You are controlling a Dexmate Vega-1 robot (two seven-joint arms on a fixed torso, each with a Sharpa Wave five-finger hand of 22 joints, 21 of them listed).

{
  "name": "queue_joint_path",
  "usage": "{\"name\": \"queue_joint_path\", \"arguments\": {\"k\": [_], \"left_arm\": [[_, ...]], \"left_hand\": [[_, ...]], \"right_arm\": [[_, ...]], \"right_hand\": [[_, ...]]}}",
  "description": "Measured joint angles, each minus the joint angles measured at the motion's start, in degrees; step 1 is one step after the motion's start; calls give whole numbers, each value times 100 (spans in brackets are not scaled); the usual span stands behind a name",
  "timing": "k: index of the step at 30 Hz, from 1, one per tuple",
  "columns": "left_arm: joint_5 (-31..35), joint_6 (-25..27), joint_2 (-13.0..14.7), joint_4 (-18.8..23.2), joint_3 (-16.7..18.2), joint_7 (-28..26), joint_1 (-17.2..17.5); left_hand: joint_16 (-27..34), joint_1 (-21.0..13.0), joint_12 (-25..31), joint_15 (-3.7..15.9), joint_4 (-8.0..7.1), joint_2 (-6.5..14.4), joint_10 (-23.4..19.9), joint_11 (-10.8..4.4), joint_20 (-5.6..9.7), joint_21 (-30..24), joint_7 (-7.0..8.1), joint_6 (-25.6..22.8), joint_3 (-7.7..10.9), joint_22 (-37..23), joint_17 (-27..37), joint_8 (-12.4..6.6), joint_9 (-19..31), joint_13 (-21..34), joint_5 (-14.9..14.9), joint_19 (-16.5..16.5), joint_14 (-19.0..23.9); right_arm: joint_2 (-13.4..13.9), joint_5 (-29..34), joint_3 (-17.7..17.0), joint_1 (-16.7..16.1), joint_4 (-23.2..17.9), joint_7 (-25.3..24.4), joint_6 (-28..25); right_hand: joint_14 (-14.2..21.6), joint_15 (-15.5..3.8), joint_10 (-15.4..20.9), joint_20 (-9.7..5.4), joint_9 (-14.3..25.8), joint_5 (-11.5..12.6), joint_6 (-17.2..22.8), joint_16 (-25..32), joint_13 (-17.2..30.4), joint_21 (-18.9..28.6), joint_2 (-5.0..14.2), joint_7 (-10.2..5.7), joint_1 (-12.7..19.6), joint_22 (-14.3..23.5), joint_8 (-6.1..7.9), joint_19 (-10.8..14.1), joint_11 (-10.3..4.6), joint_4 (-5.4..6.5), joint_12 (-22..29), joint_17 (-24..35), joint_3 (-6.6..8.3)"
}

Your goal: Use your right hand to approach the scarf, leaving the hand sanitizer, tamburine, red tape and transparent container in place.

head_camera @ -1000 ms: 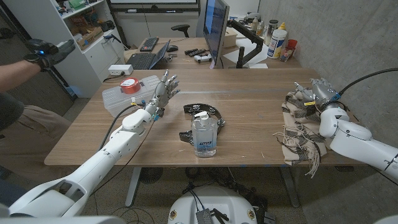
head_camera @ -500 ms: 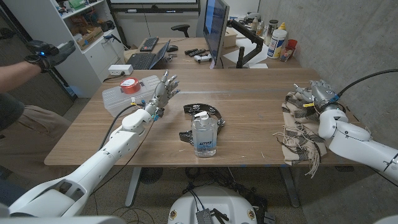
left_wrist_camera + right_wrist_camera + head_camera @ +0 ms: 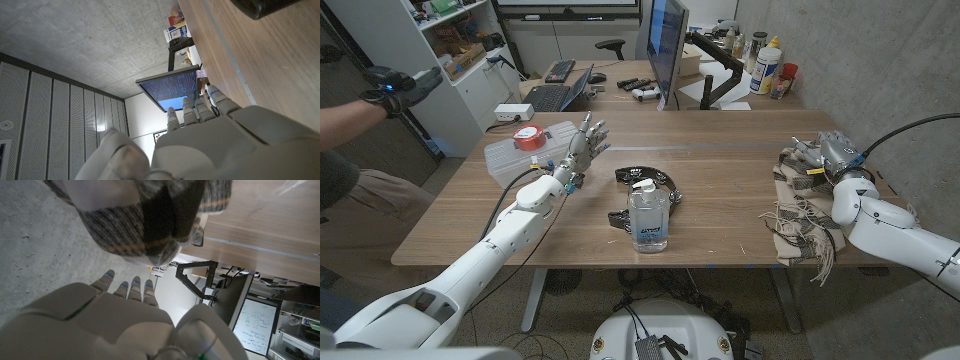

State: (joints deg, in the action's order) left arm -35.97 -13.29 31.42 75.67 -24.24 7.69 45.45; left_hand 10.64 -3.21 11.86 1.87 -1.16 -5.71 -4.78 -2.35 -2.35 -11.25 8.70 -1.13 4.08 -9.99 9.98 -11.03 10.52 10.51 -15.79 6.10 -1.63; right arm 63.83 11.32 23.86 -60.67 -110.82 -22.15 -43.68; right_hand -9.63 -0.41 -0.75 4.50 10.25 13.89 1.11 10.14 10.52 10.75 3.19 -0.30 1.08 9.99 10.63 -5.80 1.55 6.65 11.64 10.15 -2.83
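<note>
Closing on the scarf (image 3: 802,215) is the step I have in hand: it lies draped over the table's (image 3: 720,160) right edge, fringe spilling toward the near right corner. My right hand (image 3: 832,152) hangs over its far end, and the fingers are open and above the weave. Next I judge a short drop onto the cloth, no sweep toward the middle. Near the front edge at centre stands the hand sanitizer (image 3: 648,217), the tamburine (image 3: 648,181) just behind it. My left hand (image 3: 582,148) stands released, fingers apart, beside the transparent container (image 3: 516,160), red tape (image 3: 526,136) on its lid, toward the far left corner. Against the earlier frames, the right hand has crept slightly farther over the scarf; everything else has stayed put.
</note>
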Motion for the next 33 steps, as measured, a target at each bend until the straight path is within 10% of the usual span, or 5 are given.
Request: {"name": "queue_joint_path", "arguments": {"k": [33], "left_arm": [[41, -25, 17, 183, -10, -122, 91]], "left_hand": [[0, 0, 0, 0, -9, 0, 0, 0, 0, 0, 21, -21, -38, 0, 0, 0, 0, 0, 0, 0, 0]], "right_arm": [[172, -125, -117, -195, -74, -32, 44]], "right_hand": [[1, 0, -20, 0, 0, 0, 0, 0, 0, 0, 0, 0, 0, 0, 0, 1, 21, -24, 1, 0, -24]]}}
